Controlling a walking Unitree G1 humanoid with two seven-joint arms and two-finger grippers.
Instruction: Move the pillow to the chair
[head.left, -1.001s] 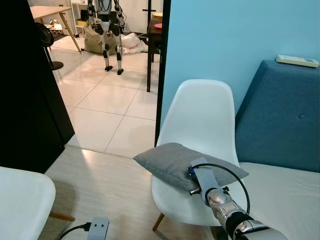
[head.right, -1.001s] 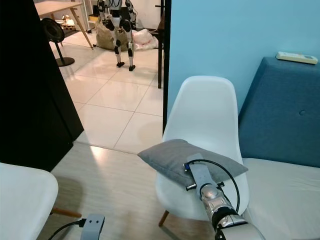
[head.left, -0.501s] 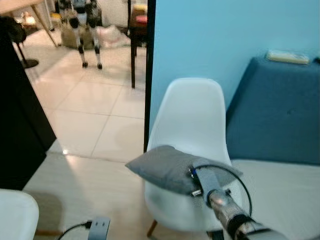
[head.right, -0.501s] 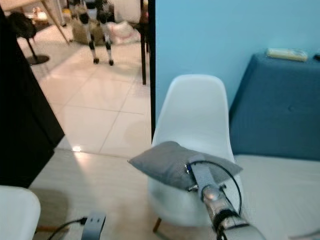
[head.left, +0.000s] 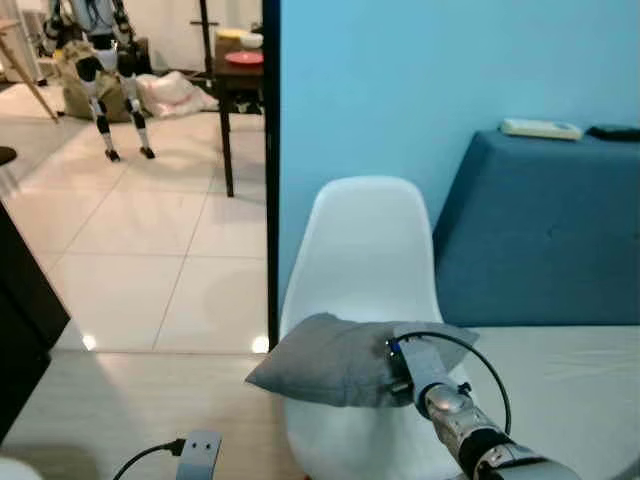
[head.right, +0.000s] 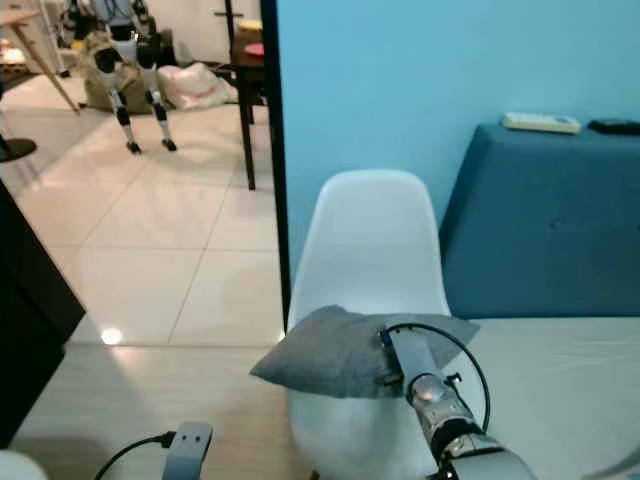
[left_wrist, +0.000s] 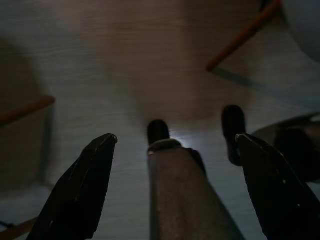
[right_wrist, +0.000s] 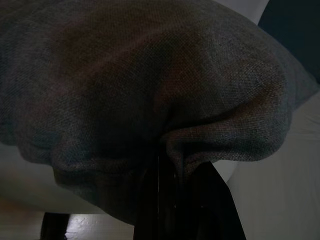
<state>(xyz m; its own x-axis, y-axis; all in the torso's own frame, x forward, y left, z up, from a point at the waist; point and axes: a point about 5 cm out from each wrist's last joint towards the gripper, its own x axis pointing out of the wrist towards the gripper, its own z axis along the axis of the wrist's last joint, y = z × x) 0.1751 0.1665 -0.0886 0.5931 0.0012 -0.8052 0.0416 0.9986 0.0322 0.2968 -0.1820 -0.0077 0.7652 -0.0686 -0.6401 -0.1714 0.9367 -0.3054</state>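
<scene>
while the pillow (head.left: 330, 360) overhangs the chair (head.left: 365, 250), right fingers (right_wrist: 165, 200) pinch it; left fingers (left_wrist: 85, 185) apart.

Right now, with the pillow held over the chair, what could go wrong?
The right end effector pinches only a fold at the gray pillow's edge, so the fabric could slip free early. A corner of the pillow overhangs the left side of the white chair's seat; released like this, it might slide to the floor. The cable looping over the wrist could snag the pillow on withdrawal.

Grey pillow (head.left: 330, 360), roughly level over the seat of the white chair (head.left: 365, 250), one corner overhanging.
</scene>
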